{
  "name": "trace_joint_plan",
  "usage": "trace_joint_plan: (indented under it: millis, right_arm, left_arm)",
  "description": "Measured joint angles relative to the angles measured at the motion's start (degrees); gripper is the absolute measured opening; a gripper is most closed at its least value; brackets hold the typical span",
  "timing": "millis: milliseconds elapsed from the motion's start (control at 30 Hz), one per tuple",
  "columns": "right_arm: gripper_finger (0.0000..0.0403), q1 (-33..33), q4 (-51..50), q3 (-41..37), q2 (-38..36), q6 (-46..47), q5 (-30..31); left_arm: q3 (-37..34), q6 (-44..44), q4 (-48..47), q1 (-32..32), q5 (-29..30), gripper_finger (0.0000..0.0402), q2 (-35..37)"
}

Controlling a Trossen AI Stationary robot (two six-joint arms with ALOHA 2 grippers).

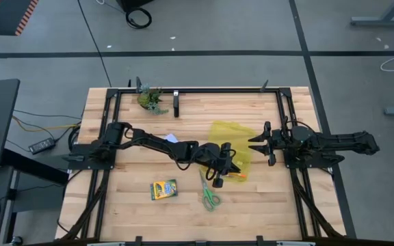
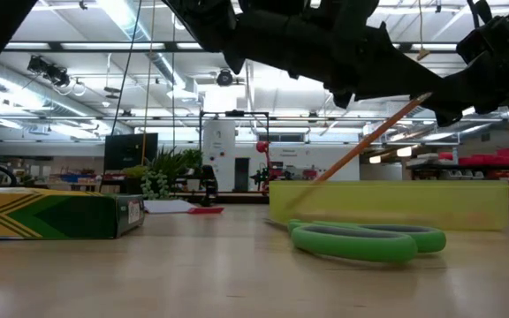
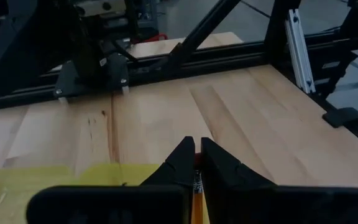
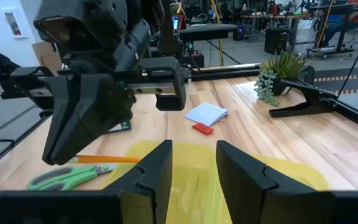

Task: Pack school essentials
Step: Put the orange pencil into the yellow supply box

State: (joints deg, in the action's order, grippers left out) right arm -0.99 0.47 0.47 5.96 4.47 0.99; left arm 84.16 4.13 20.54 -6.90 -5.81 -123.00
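My left gripper [image 1: 220, 176] is at mid-table over the near right corner of the translucent yellow pouch [image 1: 234, 138], shut on a thin orange pencil [image 2: 369, 137]. My right gripper [image 4: 194, 165] waits open well above the pouch's right part [image 4: 297, 171]; it does not touch the pouch. The green-handled scissors [image 1: 209, 196] lie flat on the table near the pouch. The yellow-green crayon box [image 1: 163, 189] lies flat farther left. The white-and-blue pad [image 4: 205, 114] lies beyond the left arm, a small red piece [image 4: 202, 129] beside it. My left gripper pinches the orange pencil [image 3: 196, 190] between its two fingers [image 3: 182, 155]; the pencil shows in the slit between them. In the low view the pencil slants, its upper end [image 2: 424, 99] at the gripper and its lower end [image 2: 312, 179] at the pouch's top edge. Whether that end touches the pouch cannot be told.
A green leafy figure [image 1: 152, 100] stands at the far edge, with a black clamp [image 1: 176, 102] beside it. Black frame rails [image 1: 217, 89] run along the far, left and right sides of the table. Bare wood lies along the near edge, right of the scissors.
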Motion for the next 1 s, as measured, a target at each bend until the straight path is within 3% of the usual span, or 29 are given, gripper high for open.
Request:
trace_joint_plan:
  millis: [400,733,1000]
  right_arm:
    - [0.0131,-0.02,0.02,0.0,0.0,0.0,0.0]
    - [0.0131,0.0,0.04,0.0,0.0,0.0,-0.02]
    - [0.0131,-0.02,0.02,0.0,0.0,0.0,0.0]
  left_arm:
    - [0.0,1.27,-3.58,-0.04,-0.08,0.0042,-0.04]
    - [-0.07,2.17,-1.7,-0.09,-1.62,0.0025,-4.0]
    - [-0.02,5.63,-1.89,-0.17,-5.11,0.0035,-5.32]
